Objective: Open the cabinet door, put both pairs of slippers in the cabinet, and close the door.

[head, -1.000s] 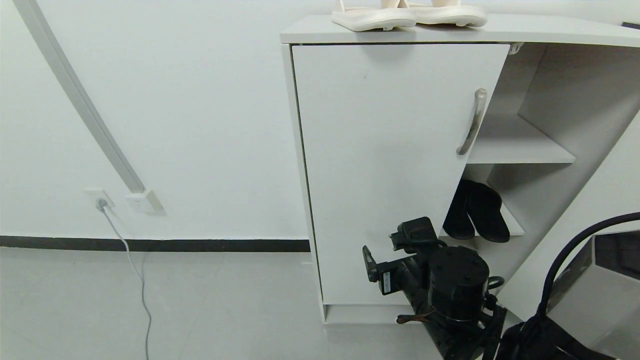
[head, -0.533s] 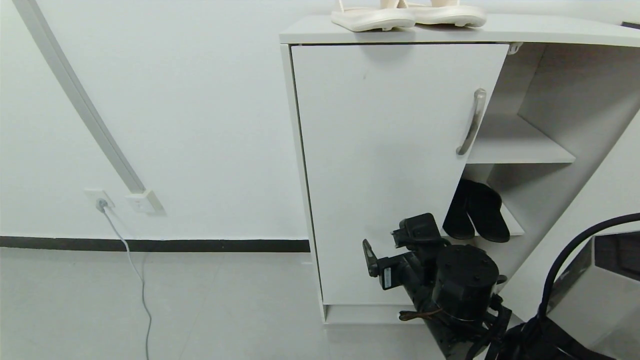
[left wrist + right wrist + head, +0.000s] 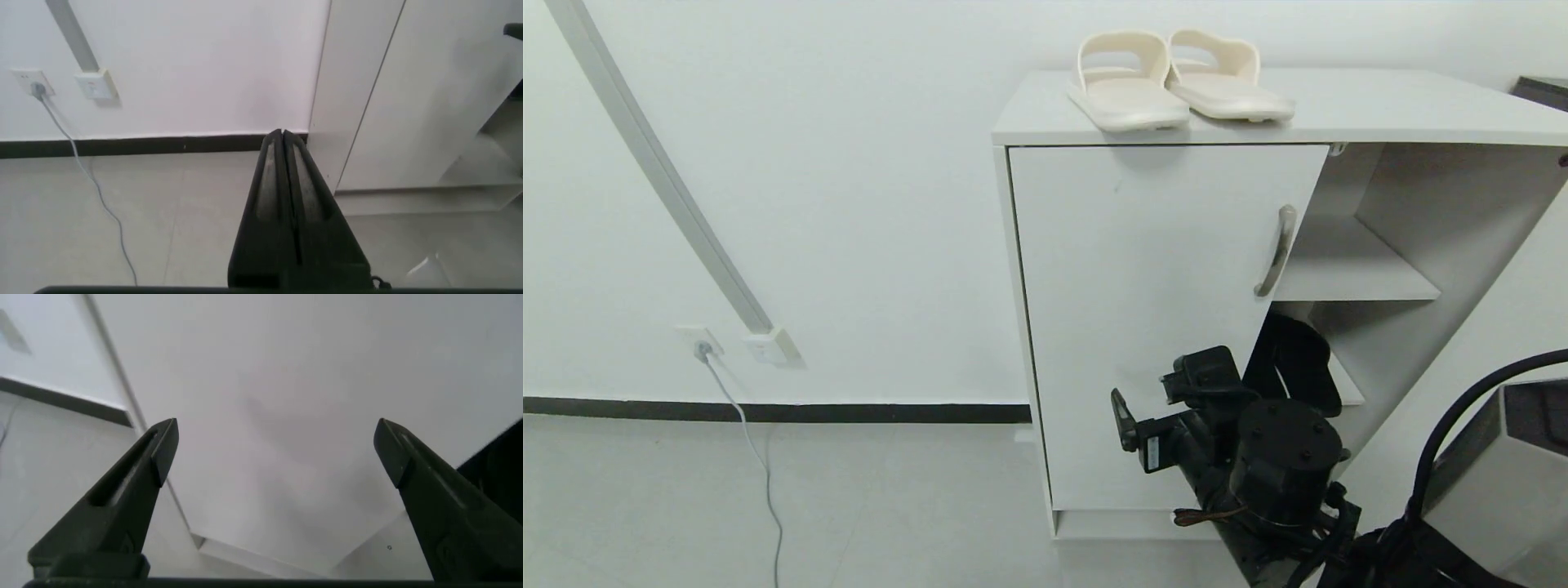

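– Cream slippers, where?
– On the cabinet top, you see. Black slippers sit inside on its lower shelf, beside the door.
– Jaws?
– Right gripper spread wide, facing your door; left gripper pressed together over floor.

Matte black limbs and pale grey casing on show here!
The jointed black right arm carries a round black joint cap dotted with small screws, a white label and a thin brown wire. A thick black cable curves beside the light grey housing. The left gripper has long grooved black fingers, and the right gripper has tapered black ones.
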Available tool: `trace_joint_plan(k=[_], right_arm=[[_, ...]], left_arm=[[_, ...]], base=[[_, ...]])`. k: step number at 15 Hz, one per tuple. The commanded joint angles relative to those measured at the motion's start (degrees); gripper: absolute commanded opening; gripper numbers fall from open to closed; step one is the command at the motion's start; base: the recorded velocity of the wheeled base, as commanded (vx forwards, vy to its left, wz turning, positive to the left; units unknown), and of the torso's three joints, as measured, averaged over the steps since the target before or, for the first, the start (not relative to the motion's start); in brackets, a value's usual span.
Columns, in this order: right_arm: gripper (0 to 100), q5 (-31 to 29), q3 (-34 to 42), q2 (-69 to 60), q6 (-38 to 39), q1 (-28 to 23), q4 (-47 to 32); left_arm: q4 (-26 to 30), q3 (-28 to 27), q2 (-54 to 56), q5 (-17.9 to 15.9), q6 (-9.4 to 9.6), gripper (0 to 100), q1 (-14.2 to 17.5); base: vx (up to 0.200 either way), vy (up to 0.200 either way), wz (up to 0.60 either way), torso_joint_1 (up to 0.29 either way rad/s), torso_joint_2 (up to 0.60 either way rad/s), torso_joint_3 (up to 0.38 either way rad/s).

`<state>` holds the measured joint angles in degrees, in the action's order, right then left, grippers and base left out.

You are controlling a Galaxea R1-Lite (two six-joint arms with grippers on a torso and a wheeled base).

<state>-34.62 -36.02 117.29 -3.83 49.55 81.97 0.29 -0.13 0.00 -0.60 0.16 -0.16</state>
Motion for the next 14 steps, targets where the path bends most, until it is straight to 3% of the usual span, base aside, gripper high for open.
trace_joint_plan(k=[1, 14], right_arm=[[100, 0.0, 0.0, -0.2, -0.2, -0.1, 0.0], [100, -0.1, 0.3, -1.0, -1.0, -0.2, 0.1]], left_arm=[[0.1, 0.0, -0.1, 0.0, 0.02, 0, 0.0], [0.1, 0.0, -0.1, 0.0, 0.02, 0, 0.0]], base=[[0.0, 0.0, 0.0, 0.11, -0.49, -0.359], [0.0, 0.0, 0.0, 0.148, -0.47, -0.33]])
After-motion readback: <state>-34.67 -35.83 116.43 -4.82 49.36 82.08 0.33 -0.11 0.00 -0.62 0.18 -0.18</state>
